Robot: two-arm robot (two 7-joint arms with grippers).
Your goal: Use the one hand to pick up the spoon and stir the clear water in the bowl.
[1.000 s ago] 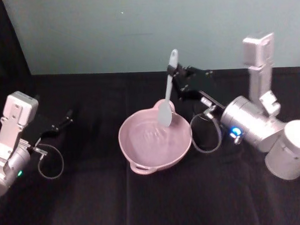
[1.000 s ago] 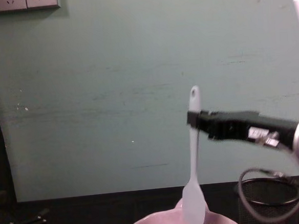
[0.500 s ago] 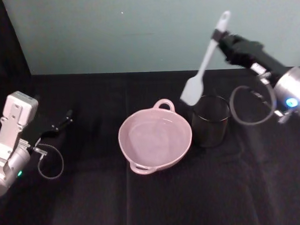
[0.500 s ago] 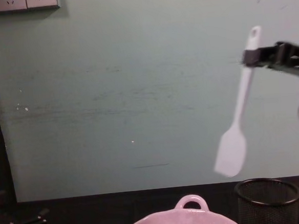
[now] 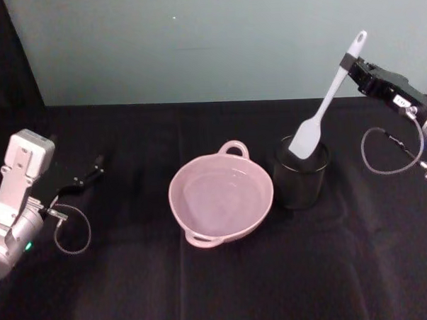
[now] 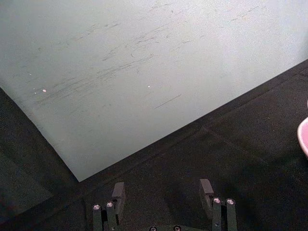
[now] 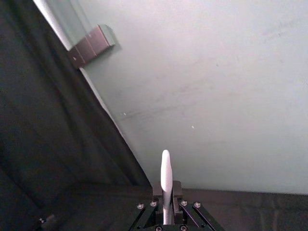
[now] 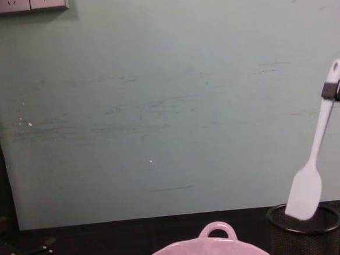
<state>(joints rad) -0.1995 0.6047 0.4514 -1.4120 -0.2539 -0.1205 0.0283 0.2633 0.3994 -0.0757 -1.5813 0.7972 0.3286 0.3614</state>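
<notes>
The white spoon point(image 5: 324, 102) hangs tilted, my right gripper point(image 5: 351, 60) shut on its handle just below the tip. Its flat head point(image 5: 304, 139) sits at the mouth of the black wire-mesh cup point(image 5: 300, 179), to the right of the bowl. In the chest view the spoon point(image 8: 315, 156) dips its head just inside the cup's rim point(image 8: 305, 218). The right wrist view shows the handle tip point(image 7: 166, 179) sticking up between the shut fingers. The pink bowl point(image 5: 188, 215) holds clear water at mid-table, its loop handle point(image 8: 217, 229) facing the wall. My left gripper point(image 6: 162, 191) rests open at the far left.
Black cloth covers the table up to a pale green wall. The mesh cup stands touching or nearly touching the bowl's right side. A cable loop point(image 5: 389, 152) hangs under my right wrist. The left arm point(image 5: 16, 190) is parked by the table's left edge.
My right gripper lifted the spoon out of the bowl, swung it up and right, then lowered it until its head reached the mesh cup's mouth. The left arm stayed still.
</notes>
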